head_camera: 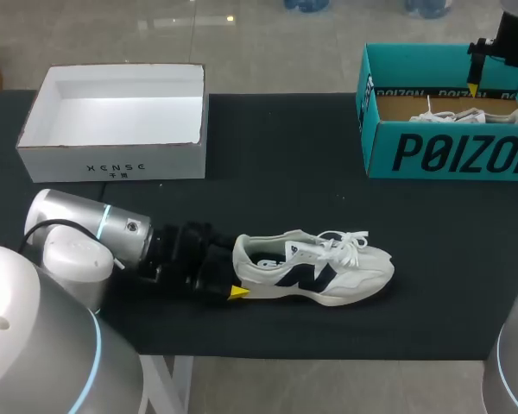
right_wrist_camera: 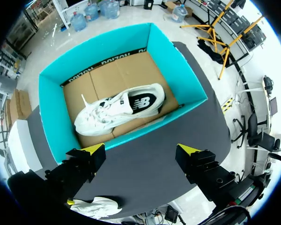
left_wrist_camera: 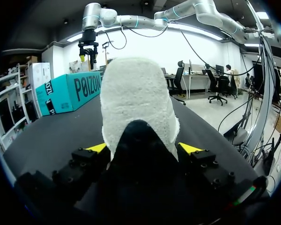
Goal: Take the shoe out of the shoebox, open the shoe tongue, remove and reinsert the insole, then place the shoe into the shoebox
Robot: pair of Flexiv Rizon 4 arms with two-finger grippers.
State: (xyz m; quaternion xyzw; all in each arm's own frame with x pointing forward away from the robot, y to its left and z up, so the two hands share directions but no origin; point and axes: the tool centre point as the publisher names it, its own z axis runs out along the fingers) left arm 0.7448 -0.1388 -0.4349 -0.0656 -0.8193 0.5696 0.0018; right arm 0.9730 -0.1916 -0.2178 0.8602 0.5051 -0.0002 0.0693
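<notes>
The shoe (left_wrist_camera: 138, 93) shows only its heel in the left wrist view.

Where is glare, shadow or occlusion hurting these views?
Head view: white box interior nearly washed out; shoe throws little shadow. Left wrist view: its heel, held by the left end effector, fills the middle. Right wrist view: shoebox and second shoe evenly lit, no glare.

The shoe (left_wrist_camera: 136, 98) has a rough, nappy off-white heel, smooth white and dark side panels and woven laces. The worktop (head_camera: 285, 147) is matt black. The teal box (head_camera: 449, 159) is smooth printed card outside and bare brown cardboard inside. The white box (head_camera: 112, 164) is matt card. The left arm (head_camera: 78, 222) is glossy silver, and the left end effector (left_wrist_camera: 143, 148) is matt black.
</notes>
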